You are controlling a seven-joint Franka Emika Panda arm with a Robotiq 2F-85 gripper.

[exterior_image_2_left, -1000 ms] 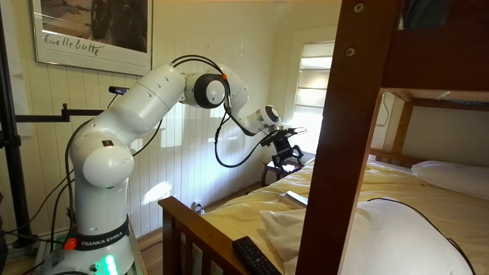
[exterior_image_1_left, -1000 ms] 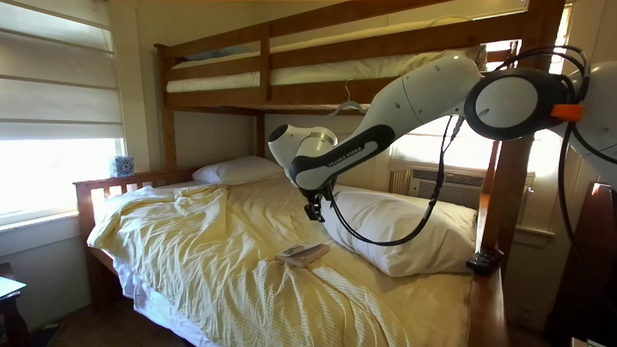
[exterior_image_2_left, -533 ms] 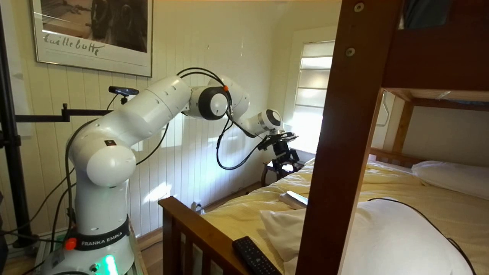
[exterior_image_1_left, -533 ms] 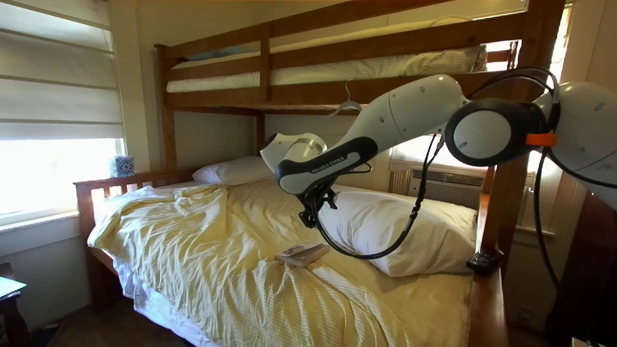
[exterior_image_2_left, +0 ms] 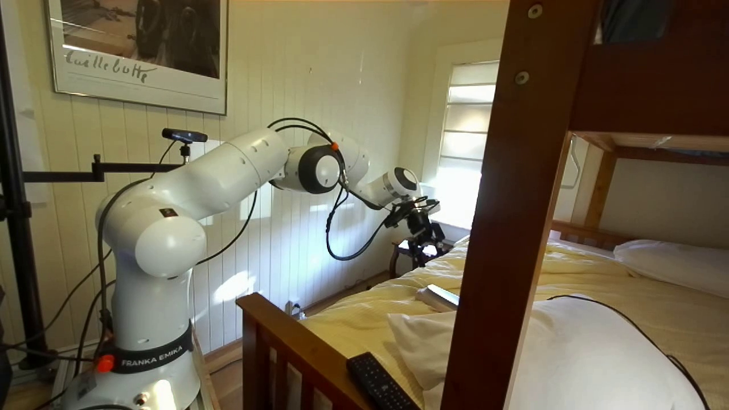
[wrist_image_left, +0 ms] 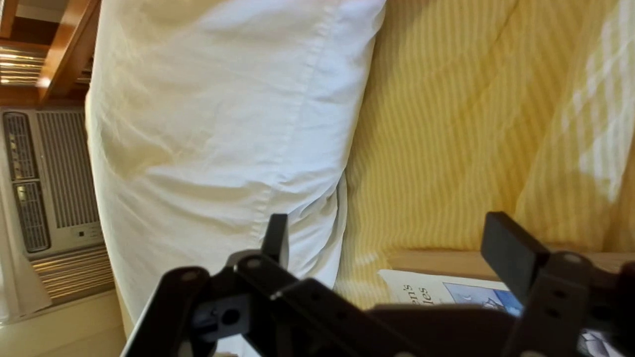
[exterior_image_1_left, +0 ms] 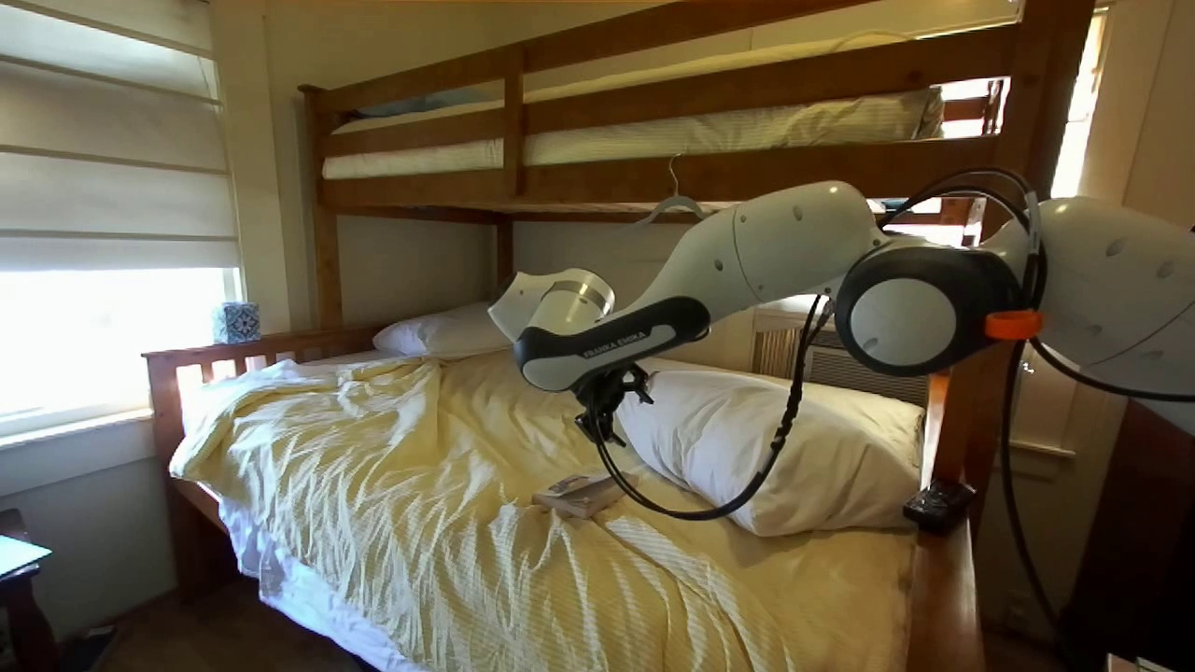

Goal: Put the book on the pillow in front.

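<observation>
The book (exterior_image_1_left: 581, 495) lies flat on the yellow blanket, beside the plump white pillow (exterior_image_1_left: 845, 476). In an exterior view, the book (exterior_image_2_left: 439, 297) is partly hidden by the bed post, and the pillow (exterior_image_2_left: 598, 353) shows on both sides of that post. In the wrist view, the pillow (wrist_image_left: 223, 124) fills the left and the book (wrist_image_left: 404, 286), with a pale printed cover, lies at the bottom, partly covered by the gripper. My gripper (wrist_image_left: 393, 240) is open and empty. It hangs above the bed near the book and pillow in both exterior views (exterior_image_1_left: 618, 415) (exterior_image_2_left: 431, 253).
A wooden post (exterior_image_2_left: 501, 199) stands at the bed's corner. A black remote (exterior_image_2_left: 380, 381) lies on the bed's end rail. The upper bunk's rail (exterior_image_1_left: 766, 173) with a hanger (exterior_image_1_left: 674, 198) is above. A flatter white pillow (exterior_image_1_left: 443, 331) lies at the far end.
The arm has come down, and its elbow sits lower. The gripper has sunk a little and turned about the wrist. The book and pillow have not moved.
</observation>
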